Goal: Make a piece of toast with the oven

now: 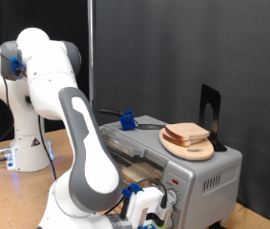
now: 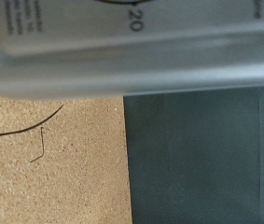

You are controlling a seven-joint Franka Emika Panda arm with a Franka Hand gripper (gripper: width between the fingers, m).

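Observation:
Two stacked slices of toast lie flat on a round light-wood board on top of the silver-grey oven, at the exterior view's right. The oven's glass door is closed at its front. My gripper is low in front of the oven's control panel, close to the knobs. The wrist view shows no fingers, but the oven's grey panel very close, with a dial mark reading 20. Nothing shows between my fingers.
A blue object sits at the oven's back left corner. A black upright stand rises behind the board. The oven stands on a brown wooden table, whose edge meets a dark surface. A thin cable lies on the table.

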